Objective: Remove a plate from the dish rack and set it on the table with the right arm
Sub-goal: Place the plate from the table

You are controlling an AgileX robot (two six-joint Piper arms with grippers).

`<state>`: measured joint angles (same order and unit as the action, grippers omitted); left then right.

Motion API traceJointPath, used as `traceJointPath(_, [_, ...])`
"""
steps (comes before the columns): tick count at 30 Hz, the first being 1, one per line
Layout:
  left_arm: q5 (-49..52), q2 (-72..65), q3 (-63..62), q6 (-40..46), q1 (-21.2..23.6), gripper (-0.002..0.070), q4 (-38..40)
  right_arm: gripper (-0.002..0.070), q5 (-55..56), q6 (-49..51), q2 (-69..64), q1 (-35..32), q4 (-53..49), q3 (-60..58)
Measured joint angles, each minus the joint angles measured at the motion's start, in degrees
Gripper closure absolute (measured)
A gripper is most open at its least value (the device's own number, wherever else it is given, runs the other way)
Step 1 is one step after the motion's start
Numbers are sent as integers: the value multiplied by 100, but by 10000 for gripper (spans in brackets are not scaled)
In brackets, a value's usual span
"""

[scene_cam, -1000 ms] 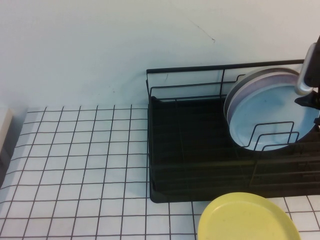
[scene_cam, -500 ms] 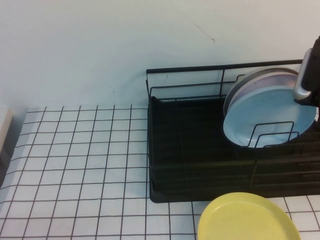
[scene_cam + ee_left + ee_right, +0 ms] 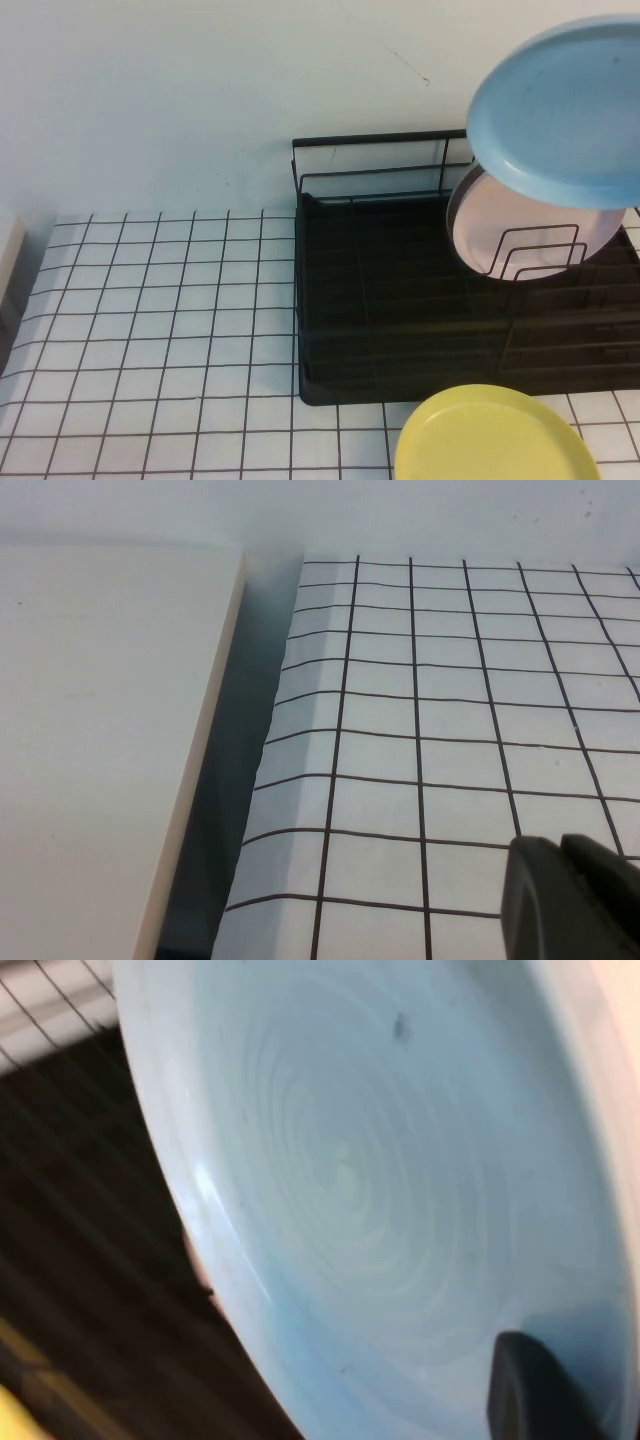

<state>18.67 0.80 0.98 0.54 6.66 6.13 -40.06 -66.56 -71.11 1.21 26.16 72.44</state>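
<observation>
1. One light blue plate [image 3: 560, 110]: it is lifted clear above the dish rack [image 3: 400, 300] at the upper right of the high view, tilted so its underside faces the camera. Half a second ago it stood on edge in the upright wire loops at the rack's right end; it has since risen out of them and touches no wire. In the right wrist view its inner face [image 3: 400, 1210] fills the picture, with a dark speck near the rim.
2. One right gripper [image 3: 530, 1390]: only a dark fingertip shows, pressed against the plate's inner face near its rim, so it is pinching the plate. In the high view the gripper is hidden behind the plate, where earlier its silver-white part stood beside the plate's right edge.
3. One pale pink plate [image 3: 530, 235]: on edge in the wire loops, unmoved, its face now uncovered where the blue plate had stood in front of it.
4. One yellow plate [image 3: 495, 435]: flat on the table [image 3: 150, 330] just in front of the rack, unchanged.
5. One left gripper [image 3: 575, 895]: low over the gridded table near its left edge, beside a white board [image 3: 100, 730]; whether its fingers are spread or closed cannot be told.
</observation>
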Motion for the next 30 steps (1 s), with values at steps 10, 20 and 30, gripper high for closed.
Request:
traceJointPath(10, [0,0,0,0,0,678,0,592,-2570,3108,913,0,649,-867])
traceJointPath(20, [0,0,0,0,0,678,0,592,-2068,2848,1416,0,1274,-3817])
traceJointPath(30, [0,0,0,0,0,678,0,592,-801,2632,310,0,1438,-4006])
